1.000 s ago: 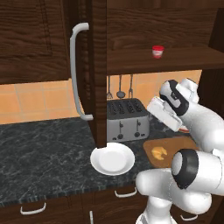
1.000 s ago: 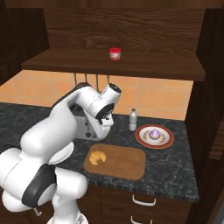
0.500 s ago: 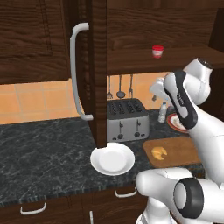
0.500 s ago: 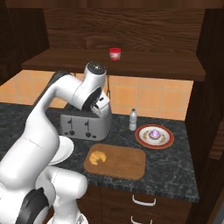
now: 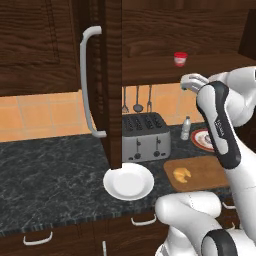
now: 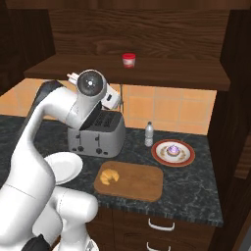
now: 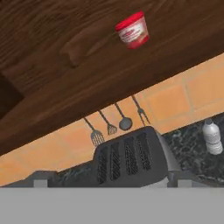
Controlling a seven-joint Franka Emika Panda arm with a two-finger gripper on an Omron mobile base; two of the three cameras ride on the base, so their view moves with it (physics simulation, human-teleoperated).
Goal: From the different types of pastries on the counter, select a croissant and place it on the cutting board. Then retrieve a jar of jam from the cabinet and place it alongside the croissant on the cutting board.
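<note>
Croissant [image 6: 109, 175] sits on cutting board [image 6: 142, 182], so arm is raised toward jam jar [image 6: 128, 60] on open cabinet shelf [image 6: 162, 74]; claw [image 5: 189, 81] state can't tell.

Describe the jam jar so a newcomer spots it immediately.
Look inside the open dark wooden cabinet above the toaster. On its shelf stands the jar of jam, alone: tiny, squat, red-lidded, unlike the slim clear bottle down on the counter.
</note>
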